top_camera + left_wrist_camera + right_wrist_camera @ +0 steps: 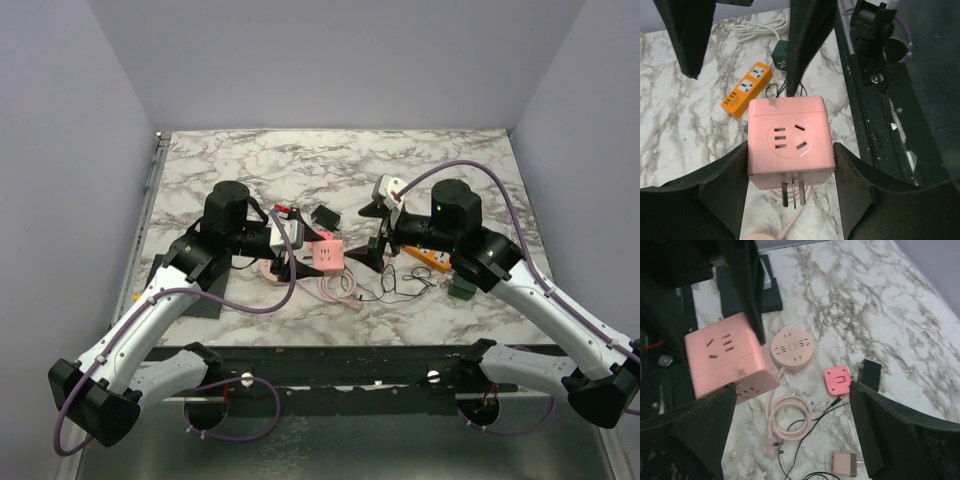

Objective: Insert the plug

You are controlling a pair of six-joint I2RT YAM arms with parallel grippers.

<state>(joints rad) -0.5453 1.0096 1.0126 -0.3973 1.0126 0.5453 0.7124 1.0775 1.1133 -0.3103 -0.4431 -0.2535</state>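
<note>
My left gripper [790, 152] is shut on a pink cube socket [786, 142], one finger on each side, and holds it above the marble table with its plug prongs [792, 193] pointing toward the wrist. The cube also shows in the top view [326, 254] and the right wrist view [727, 357]. My right gripper [792, 410] is open and empty just right of the cube, its left finger [700, 430] close under the cube's corner. An orange power strip [747, 89] lies flat beyond it, near the right arm [432, 260].
On the table lie a round pink power strip [792, 347] with a coiled pink cord and plug [772, 450], a small pink adapter [837, 380], a black adapter [870, 372], a small charger [845, 463] with black cable, and a green cube [782, 55].
</note>
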